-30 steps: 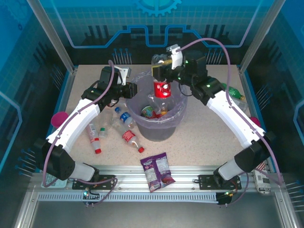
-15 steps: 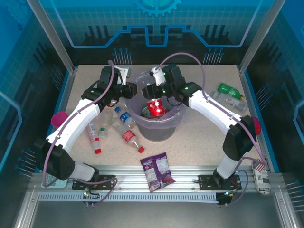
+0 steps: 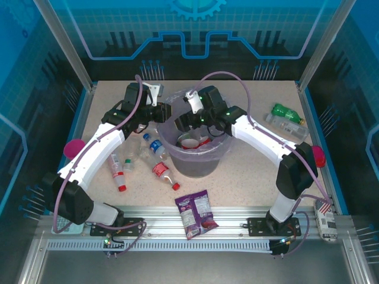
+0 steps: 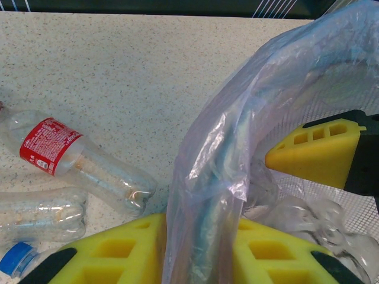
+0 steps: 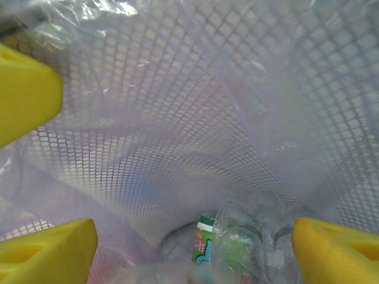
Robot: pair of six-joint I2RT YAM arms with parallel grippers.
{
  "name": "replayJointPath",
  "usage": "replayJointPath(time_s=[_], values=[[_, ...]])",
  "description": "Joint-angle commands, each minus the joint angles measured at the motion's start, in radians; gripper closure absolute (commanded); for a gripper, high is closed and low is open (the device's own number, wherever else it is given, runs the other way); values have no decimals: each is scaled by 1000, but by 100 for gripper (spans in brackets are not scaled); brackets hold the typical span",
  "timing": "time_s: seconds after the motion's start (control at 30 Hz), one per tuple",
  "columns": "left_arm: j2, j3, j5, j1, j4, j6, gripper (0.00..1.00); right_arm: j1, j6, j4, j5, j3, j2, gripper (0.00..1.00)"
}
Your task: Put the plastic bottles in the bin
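The bin, grey mesh lined with a lavender bag, stands mid-table. My left gripper is shut on its bag-covered rim, pinched between the yellow fingers. My right gripper hangs open inside the bin's mouth with nothing between its fingers. Below it, plastic bottles lie at the bin's bottom. Left of the bin, loose bottles lie on the table: a blue-labelled one and two red-labelled ones. A green bottle lies at the far right.
A purple snack packet lies at the table's front edge. A clear bottle sits beside the green one. A pink round thing is at the left edge and a red one at the right edge.
My right gripper came down from above the bin into its mouth with a red-labelled bottle, then opened and let it go. The left arm kept still on the rim.
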Motion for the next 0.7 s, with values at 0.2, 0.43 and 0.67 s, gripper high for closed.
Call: replayJointPath(time_s=[0.2, 0.43, 0.67], values=[[-10, -17, -2, 7, -11, 2, 70, 62, -117, -146, 58, 130, -76, 10], [-2, -17, 0, 7, -7, -9, 70, 76, -225, -152, 123, 166, -201, 9], [0, -18, 4, 7, -4, -15, 70, 28, -339, -139, 274, 130, -332, 8]])
